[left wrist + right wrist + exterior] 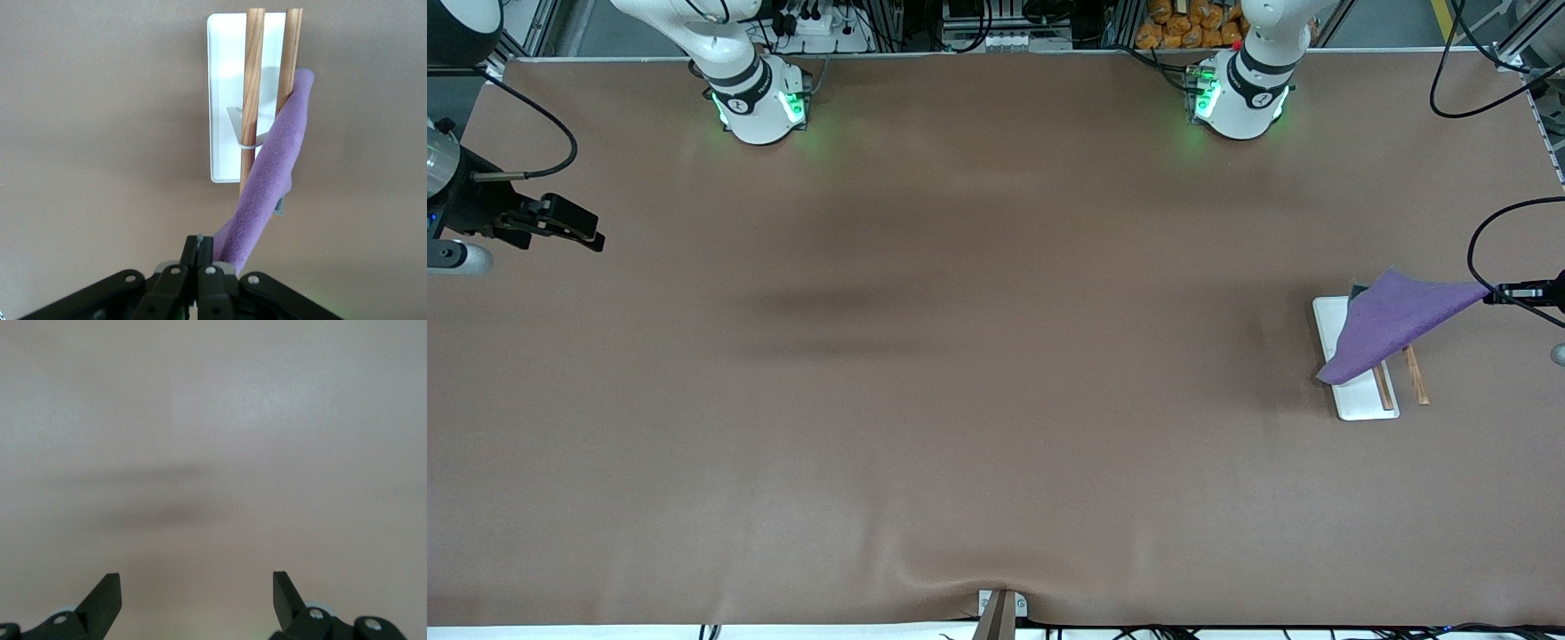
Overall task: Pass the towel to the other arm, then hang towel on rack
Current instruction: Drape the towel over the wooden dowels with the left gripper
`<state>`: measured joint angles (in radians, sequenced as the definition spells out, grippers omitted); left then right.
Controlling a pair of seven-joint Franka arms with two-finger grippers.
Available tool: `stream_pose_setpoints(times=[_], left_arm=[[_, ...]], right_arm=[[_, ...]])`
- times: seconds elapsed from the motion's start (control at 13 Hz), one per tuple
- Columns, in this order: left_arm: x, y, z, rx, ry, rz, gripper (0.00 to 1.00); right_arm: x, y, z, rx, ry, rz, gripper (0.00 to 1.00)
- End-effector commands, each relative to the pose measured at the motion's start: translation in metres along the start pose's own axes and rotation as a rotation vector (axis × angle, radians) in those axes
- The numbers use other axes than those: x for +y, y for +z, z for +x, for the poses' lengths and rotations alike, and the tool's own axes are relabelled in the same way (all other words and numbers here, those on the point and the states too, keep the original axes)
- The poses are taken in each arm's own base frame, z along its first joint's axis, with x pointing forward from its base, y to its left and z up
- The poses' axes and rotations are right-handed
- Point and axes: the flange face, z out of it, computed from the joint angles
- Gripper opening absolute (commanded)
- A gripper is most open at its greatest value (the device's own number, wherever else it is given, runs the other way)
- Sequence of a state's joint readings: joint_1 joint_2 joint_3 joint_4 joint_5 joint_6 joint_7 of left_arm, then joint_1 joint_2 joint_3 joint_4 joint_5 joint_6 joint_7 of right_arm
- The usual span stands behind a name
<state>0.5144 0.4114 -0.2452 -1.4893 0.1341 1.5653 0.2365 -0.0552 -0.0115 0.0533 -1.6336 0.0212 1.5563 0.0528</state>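
The purple towel lies slanted over the rack near the left arm's end of the table. One corner is lifted off to the side. My left gripper is shut on that corner, beside and above the rack. In the left wrist view the towel runs from my shut gripper up along one wooden rod. The other rod and the white base are bare. My right gripper waits open and empty over the right arm's end of the table; it also shows in the right wrist view.
The brown table cover has a wrinkle at the edge nearest the front camera. A clamp sits at that edge. Black cables loop near the left gripper.
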Motion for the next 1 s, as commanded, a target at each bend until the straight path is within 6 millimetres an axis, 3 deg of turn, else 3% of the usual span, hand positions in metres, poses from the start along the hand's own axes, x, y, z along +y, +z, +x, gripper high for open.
stream_pose_setpoints(times=[0.0,0.46,0.93], left_arm=[[-0.021,0.009,0.007,0.012,0.011,0.006,0.00],[-0.055,0.025,0.005,0.016,0.018,-0.022,0.00],[-0.071,0.046,0.011,0.015,0.000,-0.046,0.00]], right_arm=[[0.003,-0.004,0.003,-0.003,-0.001,-0.002,1.00],[0.008,-0.003,0.003,-0.006,0.005,0.000,1.00],[0.009,-0.003,0.003,-0.006,0.006,0.000,1.00]])
